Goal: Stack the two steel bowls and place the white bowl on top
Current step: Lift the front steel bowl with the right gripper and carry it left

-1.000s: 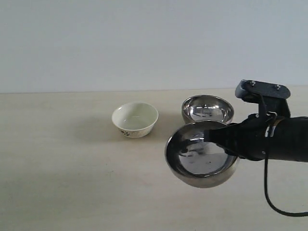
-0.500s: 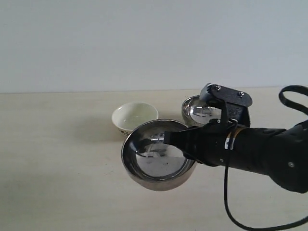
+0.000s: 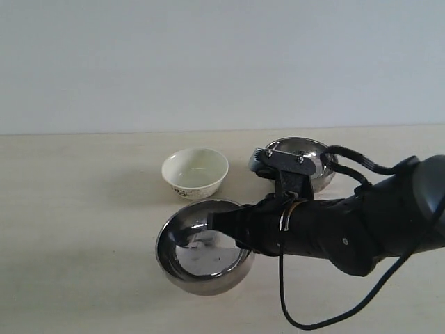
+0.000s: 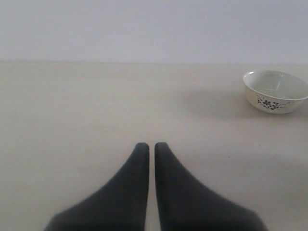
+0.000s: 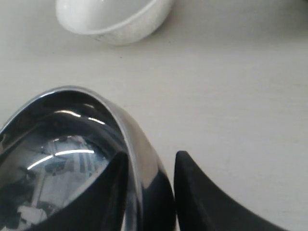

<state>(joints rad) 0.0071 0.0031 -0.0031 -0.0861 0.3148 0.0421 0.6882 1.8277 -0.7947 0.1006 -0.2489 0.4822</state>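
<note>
Mirror-bright steel bowl (image 3: 198,261) pinched by right fingers (image 5: 202,197).

The arm (image 3: 348,233) hides the far steel bowl's (image 3: 306,148) front; the right wrist view crops the white bowl (image 5: 115,21) and held steel bowl (image 5: 72,139).

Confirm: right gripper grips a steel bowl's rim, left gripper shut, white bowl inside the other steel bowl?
No. Exterior view: white bowl on the table, apart from the other steel bowl. Correct: right gripper on the rim of the held steel bowl, left gripper shut.
</note>
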